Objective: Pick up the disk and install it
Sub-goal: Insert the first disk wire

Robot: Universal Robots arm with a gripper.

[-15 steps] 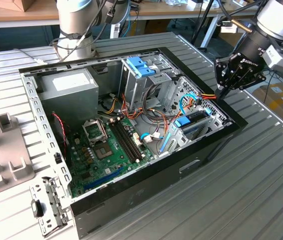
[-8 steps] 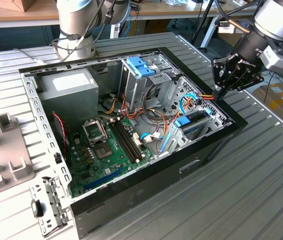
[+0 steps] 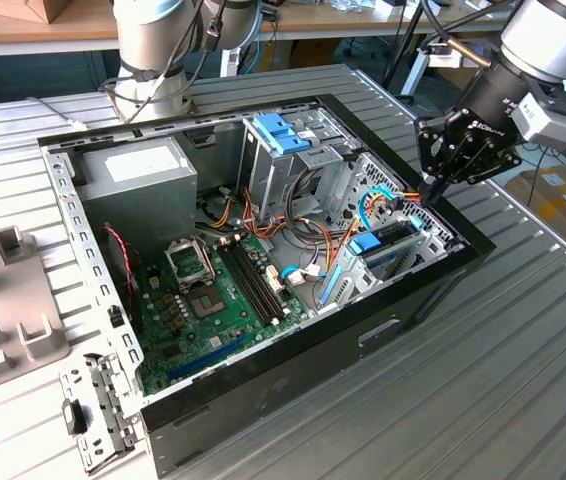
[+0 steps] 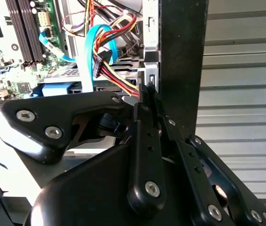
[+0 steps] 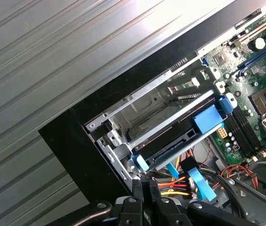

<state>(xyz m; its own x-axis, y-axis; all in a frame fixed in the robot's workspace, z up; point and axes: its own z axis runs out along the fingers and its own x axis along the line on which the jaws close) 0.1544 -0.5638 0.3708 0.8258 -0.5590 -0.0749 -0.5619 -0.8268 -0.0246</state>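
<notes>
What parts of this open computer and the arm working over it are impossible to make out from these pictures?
- Dark grey metal disk with blue plastic end piece: in the first wrist view, its label face is hidden inside the metal bay.
- Black end effector: in the second wrist view, its own linkage covers whatever lies under the tips.
- Grey power-supply box: in the exterior view, its sticker print is too small.

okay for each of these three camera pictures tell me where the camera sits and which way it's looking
Exterior view: off the arm, above the table, looking down into the open computer case; shows the arm and its hand.
Second wrist view: rides on the arm, looking along the hand toward the cables.
First wrist view: rides on the arm, looking down on the disk in its bay.
Shared: both wrist views show the cables and motherboard.
</notes>
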